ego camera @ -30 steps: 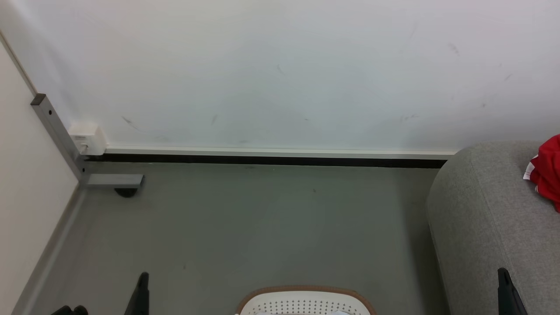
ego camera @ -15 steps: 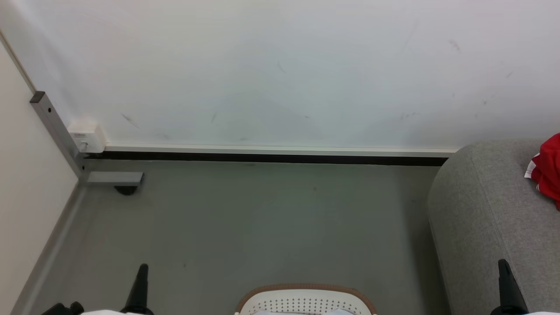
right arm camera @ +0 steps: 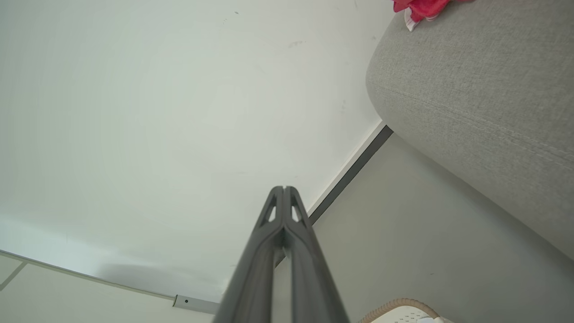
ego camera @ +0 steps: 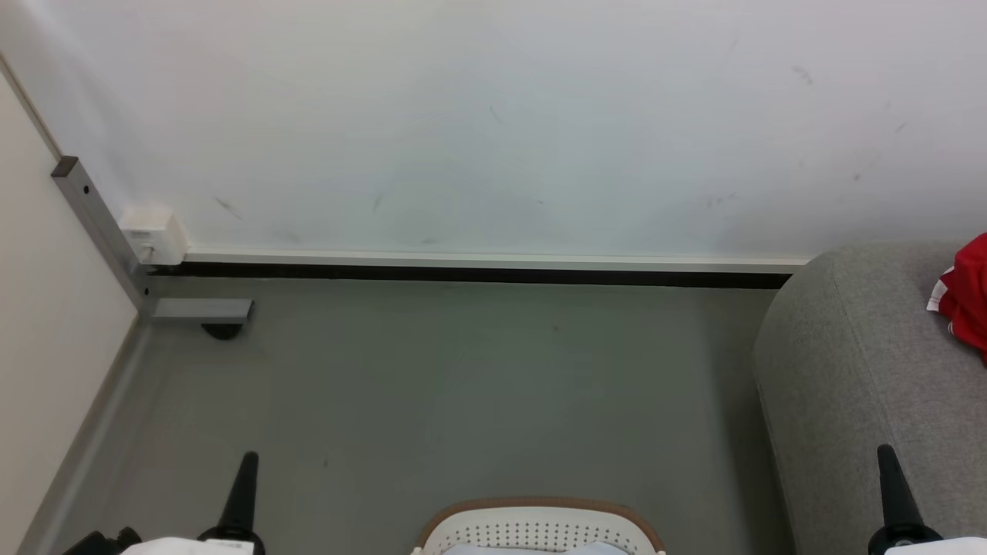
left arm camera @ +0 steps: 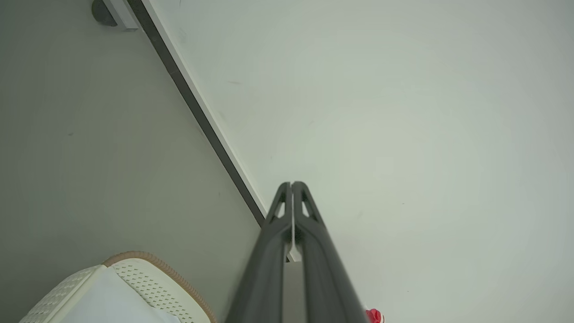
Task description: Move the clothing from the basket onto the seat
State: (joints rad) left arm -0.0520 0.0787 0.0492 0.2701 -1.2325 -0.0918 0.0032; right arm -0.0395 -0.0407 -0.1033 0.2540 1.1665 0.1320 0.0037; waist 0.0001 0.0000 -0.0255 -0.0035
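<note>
The red clothing (ego camera: 968, 297) lies on the grey seat (ego camera: 856, 370) at the right edge of the head view, and the right wrist view has it (right arm camera: 417, 6) at the top on the seat (right arm camera: 471, 98). The cream basket (ego camera: 540, 524) with a brown rim sits at the bottom centre, a pale cloth inside it. My left gripper (ego camera: 245, 462) is shut with nothing in it, left of the basket. My right gripper (ego camera: 885, 455) is shut with nothing in it, in front of the seat. Each wrist view shows its fingers (left arm camera: 291, 185) (right arm camera: 283, 188) pressed together.
A white wall with a dark skirting strip (ego camera: 463, 275) runs across the back. A grey metal post and foot (ego camera: 193, 311) stand at the left corner beside a white socket box (ego camera: 152, 231). Grey floor (ego camera: 463, 385) lies between basket and wall.
Both grippers have risen higher in the head view, showing more of their fingers and pale wrists. The head view has shifted slightly. The clothing stays on the seat.
</note>
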